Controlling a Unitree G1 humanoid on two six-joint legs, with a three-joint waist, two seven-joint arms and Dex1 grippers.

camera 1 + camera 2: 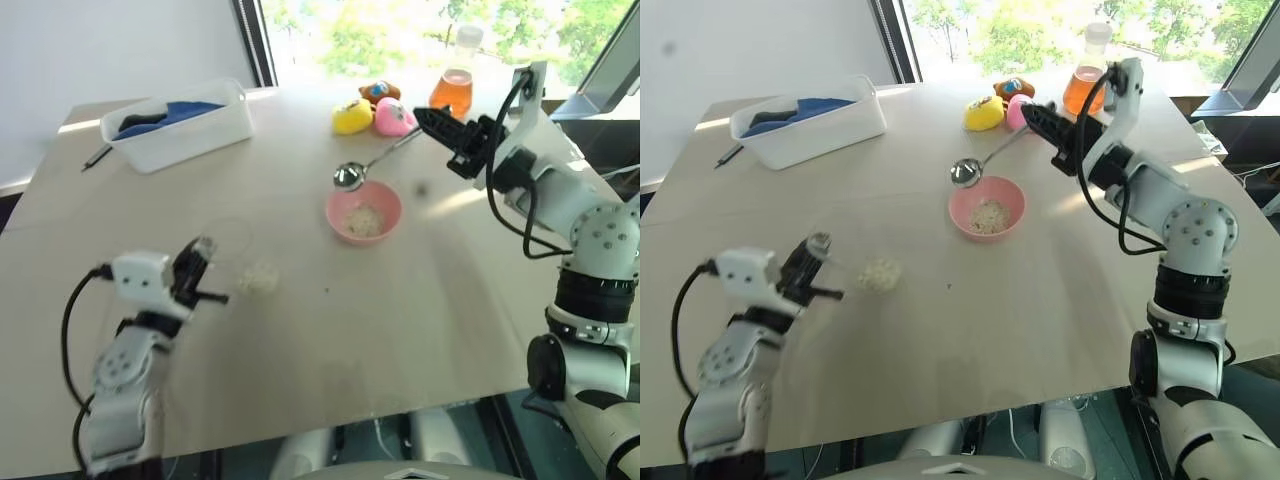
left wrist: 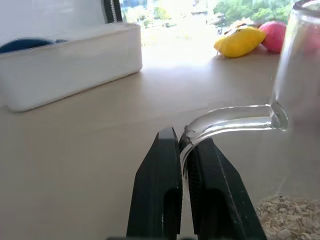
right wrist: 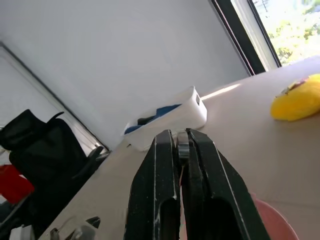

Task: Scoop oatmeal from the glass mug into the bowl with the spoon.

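Observation:
The glass mug (image 1: pixel 238 256) stands at the near left of the table with a small heap of oatmeal (image 1: pixel 260 278) in its bottom. My left gripper (image 2: pixel 184 142) is shut on its curved handle. The pink bowl (image 1: pixel 338 213) sits mid-table and holds some pale oatmeal (image 1: pixel 364 220). The silver spoon (image 1: pixel 349 177) hangs with its head just past the bowl's far rim. Its handle slants up to my right gripper (image 1: pixel 422 119), which is shut on the handle's end. I cannot tell whether the spoon's head carries any flakes.
A white tub (image 1: pixel 190 135) with blue cloth stands at the far left, with a dark stick (image 1: pixel 97 156) beside it. Yellow (image 1: pixel 352 116) and pink (image 1: pixel 392 118) toys and a flask of orange liquid (image 1: pixel 455 88) line the far edge behind the spoon.

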